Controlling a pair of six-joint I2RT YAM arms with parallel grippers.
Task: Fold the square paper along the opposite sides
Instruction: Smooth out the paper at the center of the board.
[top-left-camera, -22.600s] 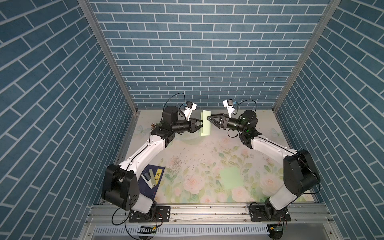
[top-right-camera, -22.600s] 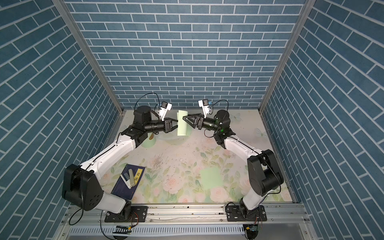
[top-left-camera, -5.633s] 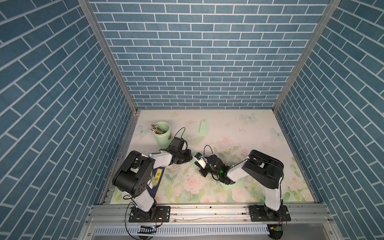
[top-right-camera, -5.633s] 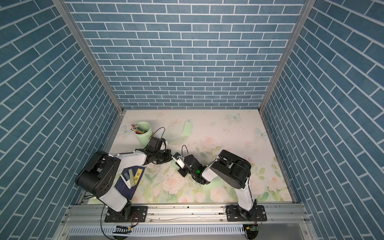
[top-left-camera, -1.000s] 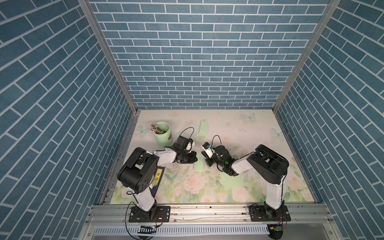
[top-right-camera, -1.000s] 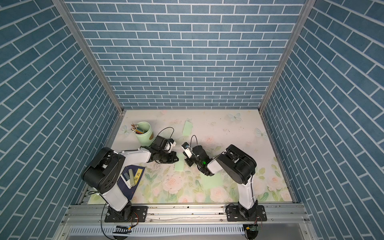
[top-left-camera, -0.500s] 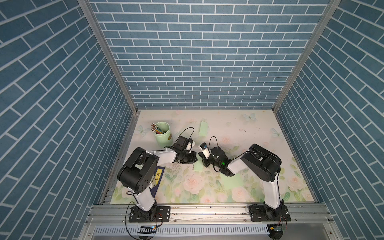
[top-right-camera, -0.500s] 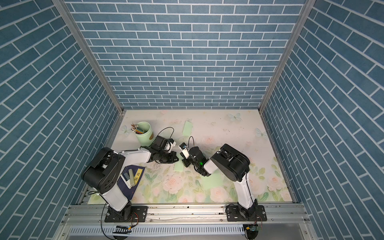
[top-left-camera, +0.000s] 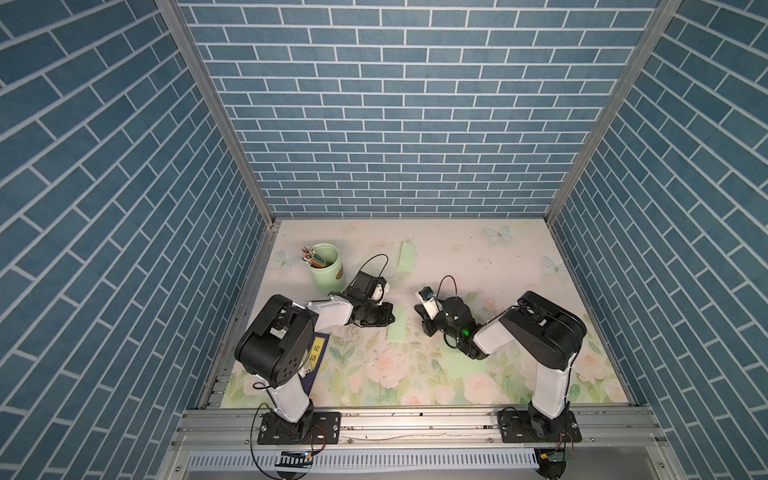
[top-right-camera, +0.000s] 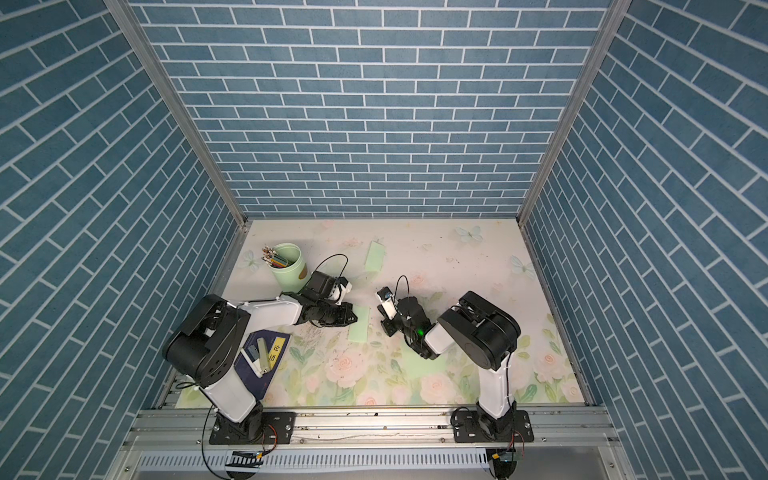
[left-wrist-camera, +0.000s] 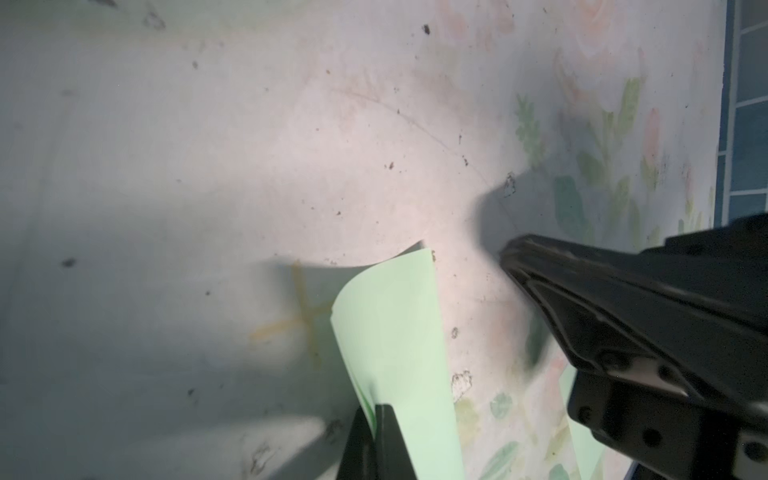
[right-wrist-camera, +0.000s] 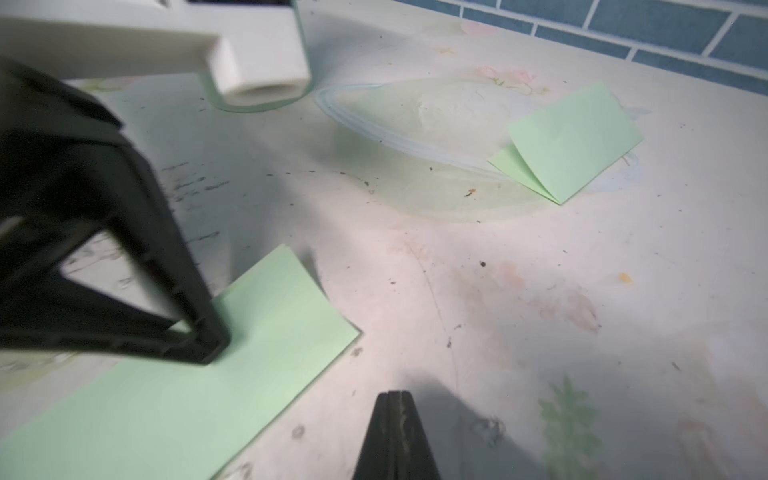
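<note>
The square paper is pale green and lies folded into a narrow strip on the floral mat, between both arms. My left gripper is shut on the paper's left edge, and the sheet curls upward from its jaws. In the right wrist view its black fingers rest on the paper. My right gripper is shut and holds nothing; it stands just right of the strip, a short gap away.
A second folded green paper lies further back. A green cup of pencils stands at the back left. A dark blue book with small items on it lies by the left arm's base. Brick walls enclose the mat.
My right arm has come down beside the strip. The left arm and the paper have come down too, and the right gripper has closed while the left remains shut.
</note>
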